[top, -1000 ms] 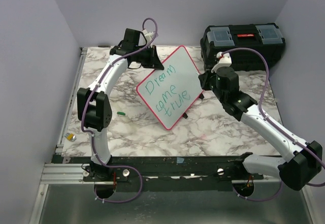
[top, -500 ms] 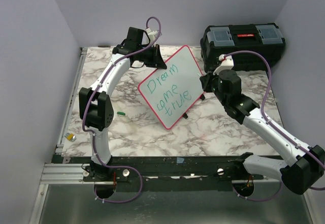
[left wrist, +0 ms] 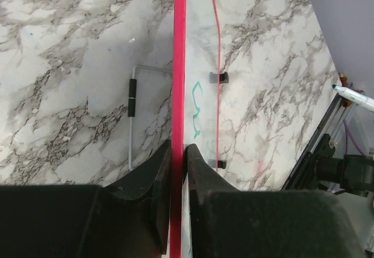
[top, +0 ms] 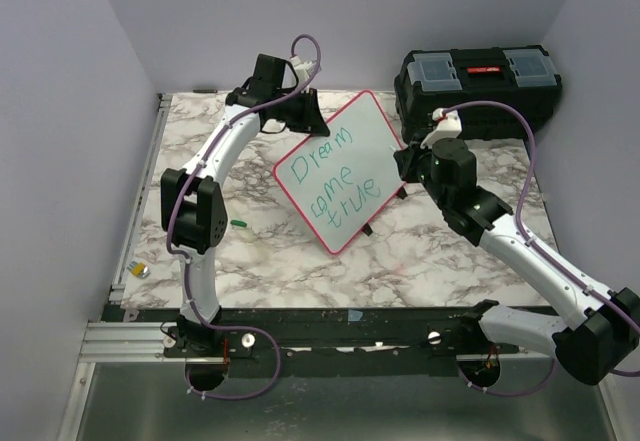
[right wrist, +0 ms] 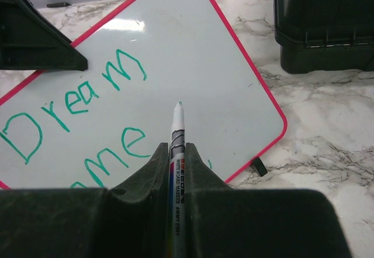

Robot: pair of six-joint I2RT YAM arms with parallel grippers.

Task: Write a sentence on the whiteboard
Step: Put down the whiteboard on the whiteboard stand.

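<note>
Logging grip state, both arms

Noted the left tool (left wrist: 177,154) pinched shut on the thin red-pink rim of the flat, rectangular white whiteboard (top: 378,141), at the board's far left edge. The left wrist view ran straight along that rim. One black finger (left wrist: 153,179) sat against each face of it, with no gap visible.

The whiteboard stood tilted near the middle of the white-and-grey marbled table (top: 260,261). One rounded corner pointed down toward the arm bases, and the writing face was turned up toward the top camera. A small black clip (right wrist: 258,165) showed at its lower right edge.

The thin green handwritten sentence (top: 333,174) read "Dream come true". It was set on three lines across the board's face.

The right tool (right wrist: 176,150) was closed on a slim white marker (right wrist: 176,130) with a printed barrel, held lengthwise between its fingers. The green tip pointed at the board, below and to the right of "Dream" and above "come". Could not tell whether the tip touched the surface.

A black plastic toolbox (top: 478,79) with clear-lidded trays and a red latch sat at the far right corner of the table. It was near the board but not touching it.

A small green piece (top: 238,223) lay on the table left of the board. A tiny yellow-and-silver object (top: 141,270) lay at the table's left edge, too small to identify.
</note>
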